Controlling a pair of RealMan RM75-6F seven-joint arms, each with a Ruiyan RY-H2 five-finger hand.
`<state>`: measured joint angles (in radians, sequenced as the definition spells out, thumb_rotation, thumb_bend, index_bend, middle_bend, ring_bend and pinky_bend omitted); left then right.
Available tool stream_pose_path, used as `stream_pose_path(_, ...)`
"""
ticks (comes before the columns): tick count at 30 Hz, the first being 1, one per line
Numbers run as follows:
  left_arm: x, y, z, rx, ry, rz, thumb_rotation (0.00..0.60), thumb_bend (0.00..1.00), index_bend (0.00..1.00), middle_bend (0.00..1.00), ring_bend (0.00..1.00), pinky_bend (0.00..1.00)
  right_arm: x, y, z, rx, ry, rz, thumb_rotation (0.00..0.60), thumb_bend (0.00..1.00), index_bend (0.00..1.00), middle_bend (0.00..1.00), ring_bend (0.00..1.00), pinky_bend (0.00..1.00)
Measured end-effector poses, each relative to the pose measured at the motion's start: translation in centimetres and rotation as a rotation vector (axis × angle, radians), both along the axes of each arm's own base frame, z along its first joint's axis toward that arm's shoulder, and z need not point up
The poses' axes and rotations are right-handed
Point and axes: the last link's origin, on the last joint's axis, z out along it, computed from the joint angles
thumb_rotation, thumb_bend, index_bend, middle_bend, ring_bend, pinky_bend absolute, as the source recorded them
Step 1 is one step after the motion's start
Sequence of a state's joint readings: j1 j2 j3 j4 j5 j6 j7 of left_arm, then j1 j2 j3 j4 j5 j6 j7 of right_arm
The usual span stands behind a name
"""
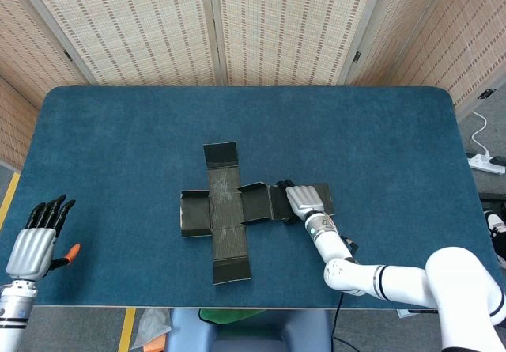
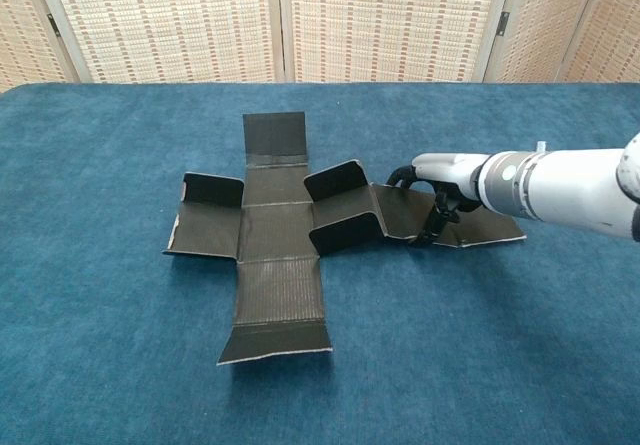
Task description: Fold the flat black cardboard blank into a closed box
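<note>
On the cardboard blank (image 2: 278, 255), right hand (image 2: 432, 187) rests palm-down.

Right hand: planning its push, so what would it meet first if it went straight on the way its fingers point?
Probably the raised side flaps of the black cardboard blank; the right hand points along the blank's right panel toward them, though depth is unclear.

We see the black cardboard blank (image 2: 275, 255) lying cross-shaped on the blue table (image 2: 100, 365), side flaps partly raised. Our right hand (image 2: 440, 180) rests on its right flap, fingers (image 2: 432, 227) curled down.
</note>
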<state>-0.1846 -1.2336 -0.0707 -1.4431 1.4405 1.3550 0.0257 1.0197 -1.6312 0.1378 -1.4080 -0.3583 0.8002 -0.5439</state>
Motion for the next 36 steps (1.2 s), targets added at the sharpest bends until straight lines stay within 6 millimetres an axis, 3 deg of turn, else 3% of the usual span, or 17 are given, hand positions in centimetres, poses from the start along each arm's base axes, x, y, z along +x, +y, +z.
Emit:
stream_pose_path(2, 0.4, 1.2, -0.4, -0.001, -0.027, -0.023, 0.600, 0.29, 0.20, 0.16, 0.37, 0.46, 0.2, 0.2, 0.2, -0.006, -0.020, 0.011, 0.600, 0.35, 0.41, 0.34, 0.79, 1.00)
stream_pose_path(4, 1.0, 2.7, -0.9, -0.009, -0.035, -0.051, 0.600, 0.30, 0.25, 0.22, 0.49, 0.63, 0.5, 0.4, 0.5, -0.014, -0.046, 0.028, 0.600, 0.35, 0.41, 0.35, 0.79, 1.00)
stream_pose_path(7, 2.0, 5.1, -1.8, -0.020, -0.034, -0.095, 0.600, 0.32, 0.28, 0.26, 0.63, 0.73, 0.9, 0.6, 0.9, -0.027, -0.074, 0.061, 0.600, 0.35, 0.41, 0.36, 0.79, 1.00)
stream_pose_path(14, 4.5, 10.3, -5.3, -0.082, 0.031, -0.150, 0.600, 0.29, 0.12, 0.15, 0.67, 0.77, 1.3, 1.2, 1.2, -0.086, -0.027, 0.163, 0.600, 0.35, 0.41, 0.36, 0.79, 1.00)
stream_pose_path(19, 5.8, 12.6, -7.9, -0.125, 0.088, -0.148, 0.600, 0.24, 0.00, 0.05, 0.64, 0.76, 1.6, 1.7, 0.7, -0.145, 0.060, 0.252, 0.600, 0.35, 0.41, 0.36, 0.79, 1.00)
stream_pose_path(25, 6.4, 14.0, -10.3, -0.153, 0.118, -0.119, 0.600, 0.23, 0.00, 0.00, 0.59, 0.75, 1.8, 2.2, -0.1, -0.178, 0.115, 0.311, 0.600, 0.35, 0.41, 0.36, 0.79, 1.00)
stream_pose_path(36, 7.7, 14.5, -13.4, -0.165, 0.147, -0.143, 0.600, 0.23, 0.00, 0.00, 0.57, 0.73, 1.9, 2.2, -0.3, -0.199, 0.117, 0.320, 0.600, 0.35, 0.41, 0.37, 0.79, 1.00)
